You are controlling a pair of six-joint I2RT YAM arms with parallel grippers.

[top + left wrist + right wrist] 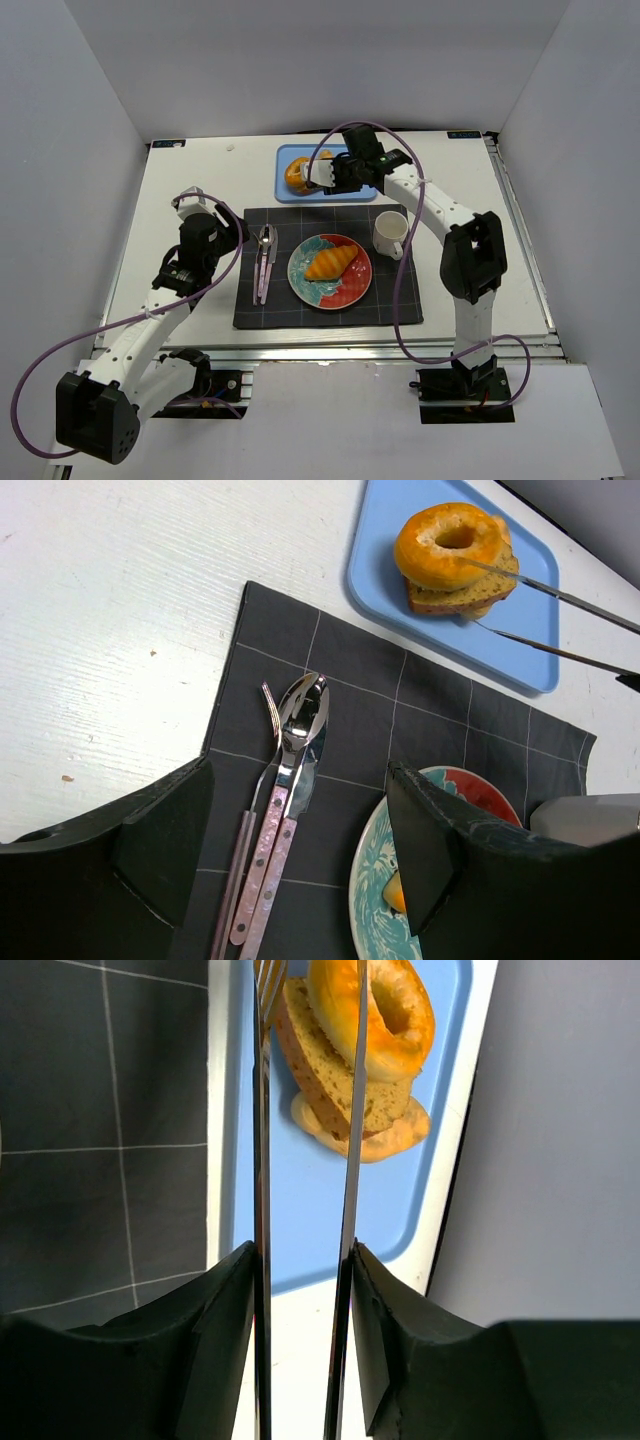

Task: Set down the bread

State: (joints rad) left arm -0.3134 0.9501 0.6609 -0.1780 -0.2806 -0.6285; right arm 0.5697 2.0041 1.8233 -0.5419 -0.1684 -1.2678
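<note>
A stack of bread lies on a blue tray (290, 192) at the back of the table: a glazed ring (447, 542) on top of a brown slice (440, 598). My right gripper (303, 1290) holds a pair of metal tongs (350, 1190). The tongs' two arms reach the stack, one along the slice (320, 1070) and one across the ring (390, 1020). A croissant (330, 263) rests on the patterned plate (358, 290). My left gripper (300, 850) hangs open over the dark placemat (400, 700), empty, by the cutlery at the mat's left edge.
A fork, spoon and knife (264, 262) lie side by side on the placemat, left of the plate. A white mug (390, 234) stands at the plate's right. White walls close in the table on three sides.
</note>
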